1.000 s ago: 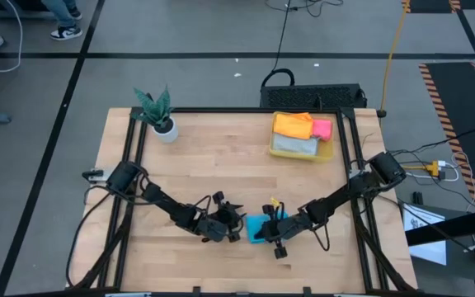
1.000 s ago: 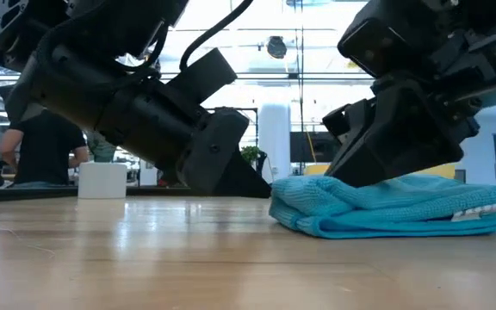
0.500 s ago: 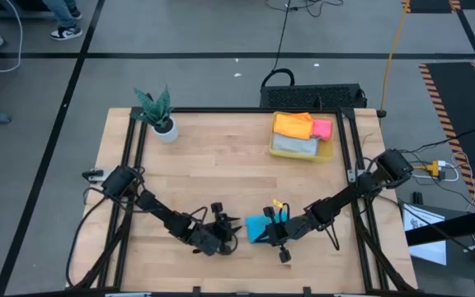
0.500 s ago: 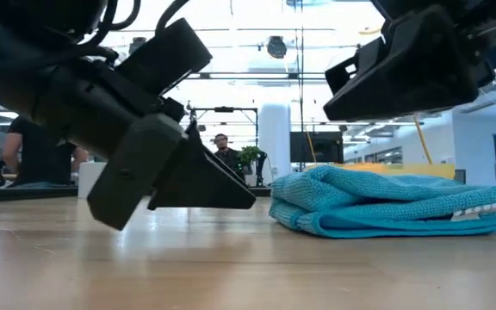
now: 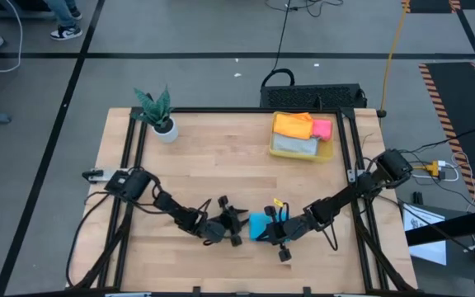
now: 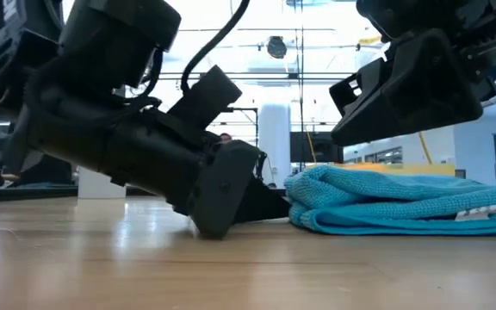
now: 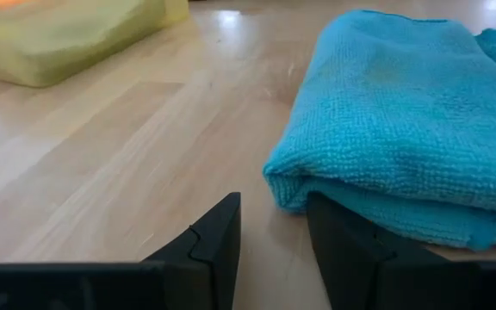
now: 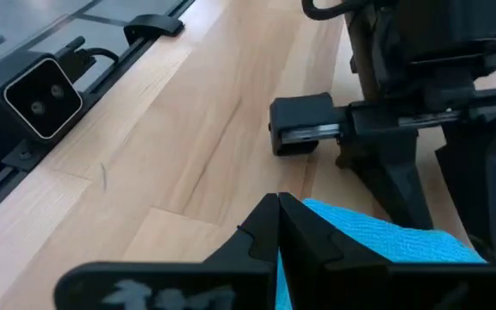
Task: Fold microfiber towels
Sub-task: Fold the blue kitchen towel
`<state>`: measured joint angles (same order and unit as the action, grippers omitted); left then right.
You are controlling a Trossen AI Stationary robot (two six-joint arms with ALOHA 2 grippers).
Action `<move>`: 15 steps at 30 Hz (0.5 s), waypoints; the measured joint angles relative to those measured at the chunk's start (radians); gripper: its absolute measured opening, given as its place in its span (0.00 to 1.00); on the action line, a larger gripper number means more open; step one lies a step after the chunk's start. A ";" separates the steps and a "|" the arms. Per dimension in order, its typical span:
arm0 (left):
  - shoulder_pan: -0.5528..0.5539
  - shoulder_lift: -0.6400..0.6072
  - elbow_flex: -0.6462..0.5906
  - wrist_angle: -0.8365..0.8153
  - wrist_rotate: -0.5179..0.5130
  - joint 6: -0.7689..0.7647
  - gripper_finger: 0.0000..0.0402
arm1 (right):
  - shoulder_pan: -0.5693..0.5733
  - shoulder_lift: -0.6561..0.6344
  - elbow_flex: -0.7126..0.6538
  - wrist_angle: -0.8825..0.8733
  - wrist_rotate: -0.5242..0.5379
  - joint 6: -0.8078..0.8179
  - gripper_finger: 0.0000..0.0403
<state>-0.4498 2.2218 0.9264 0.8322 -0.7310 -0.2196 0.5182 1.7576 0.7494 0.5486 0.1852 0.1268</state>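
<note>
1. The bright blue microfiber towel (image 5: 260,226) lies in a folded bundle on the wooden surface (image 5: 221,165), toward six o'clock in the high view, between the two grippers.
2. The left gripper (image 7: 274,226), jaws parted, is low at the towel's nine o'clock edge, one finger against the folded hem.
3. The right gripper (image 8: 279,226) hangs above the towel's three o'clock side with jaws pressed together, holding nothing visible.
4. The step looks like tidying or finishing this fold; next, the left jaws likely need to pinch the hem.
5. The translucent yellow plastic bin (image 5: 328,152) at one o'clock holds orange (image 5: 293,124), pink (image 5: 322,129) and grey (image 5: 294,145) cloths.
</note>
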 joint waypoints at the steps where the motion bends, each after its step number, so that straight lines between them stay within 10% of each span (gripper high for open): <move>1: 0.004 0.002 0.000 0.007 0.009 0.000 0.34 | 0.000 0.000 0.000 0.000 0.001 0.000 0.00; 10: 0.014 0.003 0.000 0.016 0.017 -0.010 0.34 | -0.005 0.068 0.000 0.005 0.101 0.043 0.00; 15: 0.015 0.004 0.000 0.015 -0.016 -0.010 0.30 | -0.006 0.074 0.000 0.001 -0.019 0.030 0.00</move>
<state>-0.4347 2.2256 0.9264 0.8474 -0.7473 -0.2297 0.5117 1.8317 0.7494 0.5500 0.1659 0.1572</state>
